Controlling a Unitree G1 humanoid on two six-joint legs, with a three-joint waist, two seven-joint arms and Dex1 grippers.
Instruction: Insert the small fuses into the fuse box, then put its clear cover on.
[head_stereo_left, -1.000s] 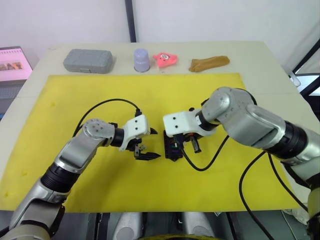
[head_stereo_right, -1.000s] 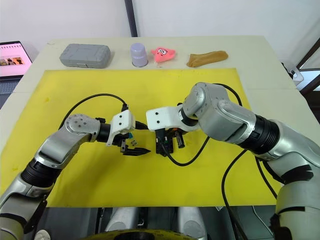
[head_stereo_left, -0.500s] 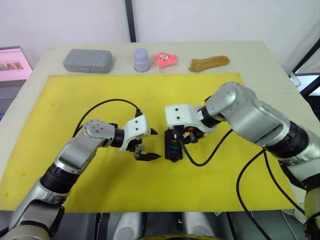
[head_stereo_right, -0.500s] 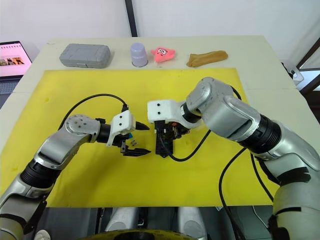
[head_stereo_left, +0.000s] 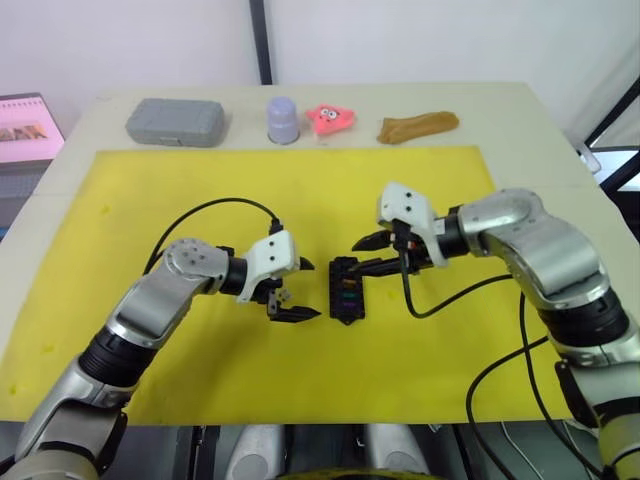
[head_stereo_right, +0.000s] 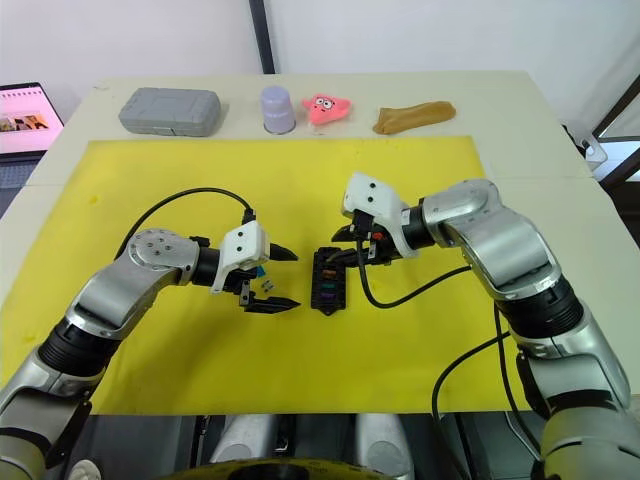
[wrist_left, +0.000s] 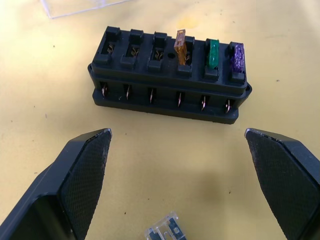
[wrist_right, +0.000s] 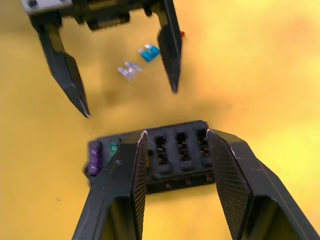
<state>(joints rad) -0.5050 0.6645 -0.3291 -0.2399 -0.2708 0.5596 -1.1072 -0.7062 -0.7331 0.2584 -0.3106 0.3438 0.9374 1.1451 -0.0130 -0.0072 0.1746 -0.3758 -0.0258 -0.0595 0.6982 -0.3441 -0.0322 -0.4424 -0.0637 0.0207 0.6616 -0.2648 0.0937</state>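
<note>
Fingers of the right gripper (head_stereo_right: 347, 250) stand parted and hold nothing; half a second ago this gripper hung right over the fuse box (head_stereo_right: 326, 279), and now it has drawn back to the box's right, its tips near the far end. That retreat, together with an amber fuse (wrist_left: 180, 46) now standing in the slot beside the green fuse (wrist_left: 213, 53) and purple fuse (wrist_left: 237, 57), suggests that fuse has just been set in but not yet pressed home. Three slots of that row are filled; the other three show empty.

The left gripper (head_stereo_right: 272, 280) has not moved: it hovers just left of the box, spread wide and empty. Under it on the yellow mat (head_stereo_right: 150, 180) lie loose fuses, a pale grey fuse (wrist_right: 128, 70), a teal fuse (wrist_right: 149, 52) and a speck of red fuse (wrist_right: 182, 34), so more picking is likely next.

The fuse box sits flat near the mat's middle, slots up, its long axis running away from the robot, roughly front to back. The purple end is nearest the robot. A corner of the clear cover (wrist_left: 75, 6) lies on the mat beyond the box as the left wrist view looks.
</note>
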